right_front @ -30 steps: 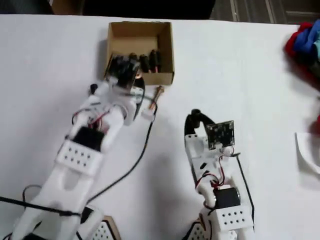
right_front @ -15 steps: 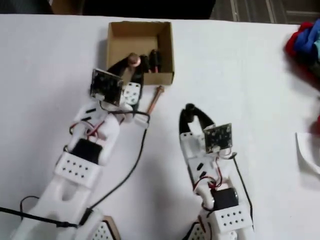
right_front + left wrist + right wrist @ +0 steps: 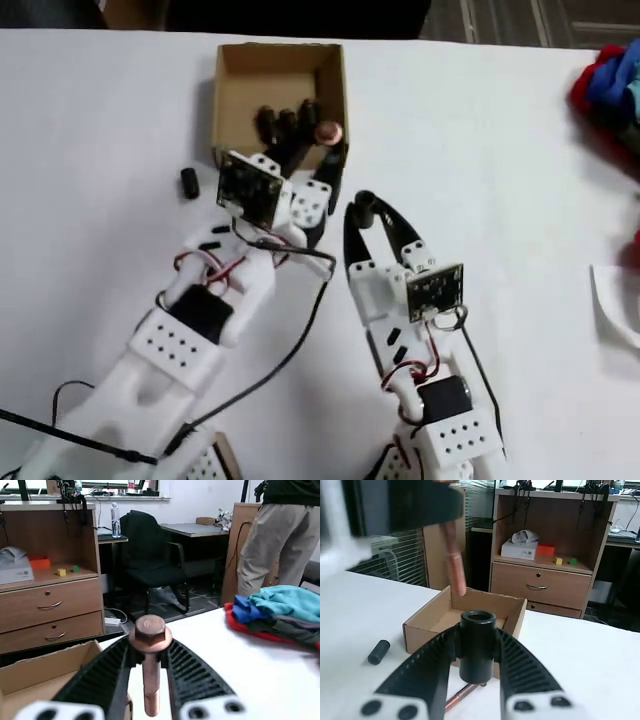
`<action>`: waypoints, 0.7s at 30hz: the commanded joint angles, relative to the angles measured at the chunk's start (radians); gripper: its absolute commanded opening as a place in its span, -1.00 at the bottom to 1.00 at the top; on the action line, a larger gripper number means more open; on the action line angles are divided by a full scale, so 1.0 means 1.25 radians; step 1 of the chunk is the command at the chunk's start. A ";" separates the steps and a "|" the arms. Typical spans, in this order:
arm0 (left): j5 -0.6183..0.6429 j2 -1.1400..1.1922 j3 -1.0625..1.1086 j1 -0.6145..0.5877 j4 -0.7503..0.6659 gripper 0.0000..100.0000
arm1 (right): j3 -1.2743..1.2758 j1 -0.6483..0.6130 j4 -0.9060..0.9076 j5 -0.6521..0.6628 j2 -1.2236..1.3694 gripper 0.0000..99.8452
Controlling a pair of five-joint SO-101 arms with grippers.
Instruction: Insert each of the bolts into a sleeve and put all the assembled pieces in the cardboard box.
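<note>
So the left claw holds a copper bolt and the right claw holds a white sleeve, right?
Not quite. The sleeve in the right claw is black, not white; the right wrist view shows it. The left claw does hold a copper bolt.

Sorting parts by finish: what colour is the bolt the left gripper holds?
Copper: the bolt shows it best in the left wrist view.

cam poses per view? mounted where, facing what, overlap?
High view: fixed above the table, looking down; left arm, right arm, cardboard box.
Left wrist view: on left wrist, facing the room beyond; left hand clamps bolt.
Right wrist view: on right wrist, facing the box; right hand holds sleeve.
Shared: bolt and box in all three.
</note>
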 commanded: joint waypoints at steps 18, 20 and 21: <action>0.230 0.122 -0.333 0.027 0.345 -0.95 | 0.009 0.029 -0.204 0.000 0.198 -0.96; 0.227 0.122 -0.328 0.055 0.334 -0.95 | 0.007 0.020 -0.204 -0.001 0.199 -0.96; 0.227 0.123 -0.326 0.069 0.325 -0.95 | 0.007 0.013 -0.204 -0.001 0.199 -0.96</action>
